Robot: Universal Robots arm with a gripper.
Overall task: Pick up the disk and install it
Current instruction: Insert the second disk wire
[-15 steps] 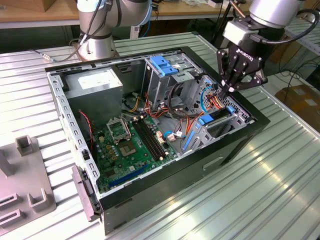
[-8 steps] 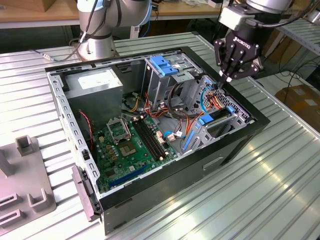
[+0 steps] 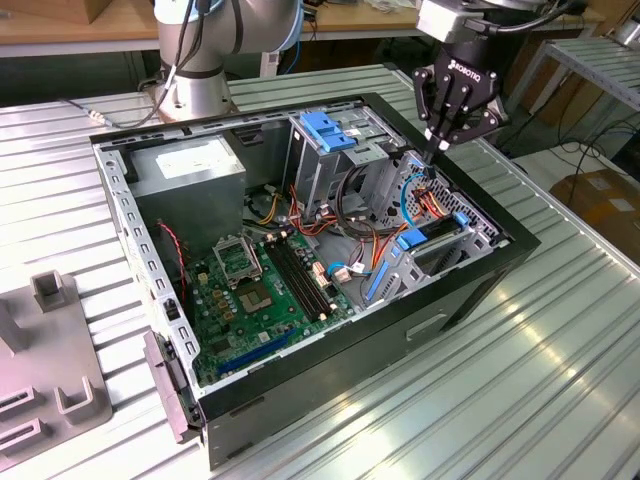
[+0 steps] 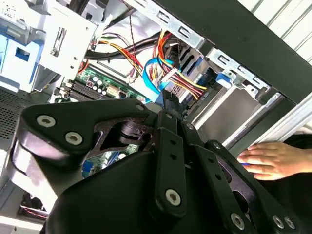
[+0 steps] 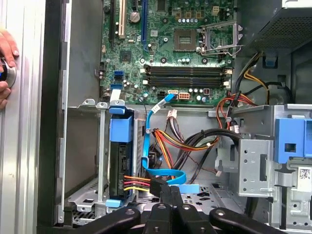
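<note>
Ribbed metal surface (image 3: 560, 330) under open case (image 3: 300, 395). Disk (image 5: 120, 161) already seated on edge in bay, blue rails showing. Gripper (image 5: 168, 195) pinched closed, tips at black plug (image 5: 158, 184) beside disk. Probably late install step; calls for fine alignment among crowded wires (image 5: 195, 142).

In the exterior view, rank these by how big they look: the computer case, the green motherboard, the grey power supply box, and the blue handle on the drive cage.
1. Computer case, by far the largest.
2. Green motherboard.
3. Grey power supply box, clearly smaller than the motherboard.
4. Blue handle, smallest.
</note>
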